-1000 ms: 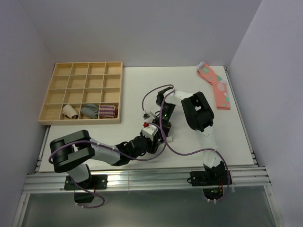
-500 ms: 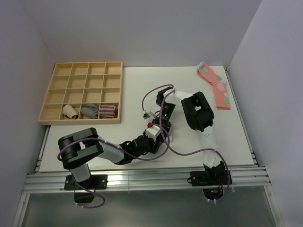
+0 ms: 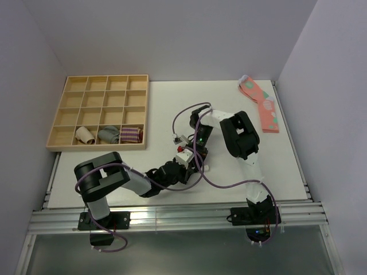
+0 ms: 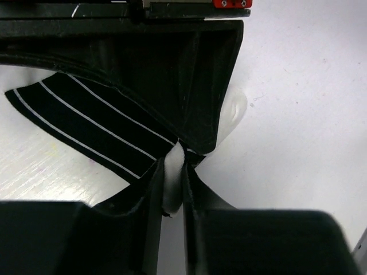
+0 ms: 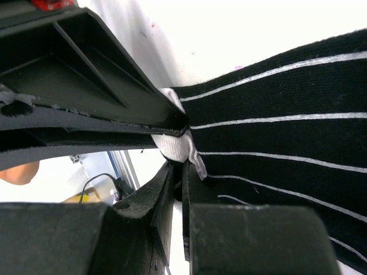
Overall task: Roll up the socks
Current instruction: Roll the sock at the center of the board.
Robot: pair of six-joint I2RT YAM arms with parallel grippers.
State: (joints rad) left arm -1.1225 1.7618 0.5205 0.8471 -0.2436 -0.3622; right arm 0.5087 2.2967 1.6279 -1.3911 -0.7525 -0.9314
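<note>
White table (image 3: 160, 109), pale walls round it. Both arms meet near its centre w/ the socks (image 4: 86, 123) between them: black fabric, thin white stripes, fanned out low over the tabletop. Left gripper (image 4: 174, 172) is pinched tight on the white trim at one end. Right gripper (image 5: 179, 172) is likewise clamped on white trim, jaws nearly touching. Wooden tray (image 3: 97, 146) sits at far left, pink socks (image 3: 265, 106) by the far-right corner, both well apart from the grippers.
</note>
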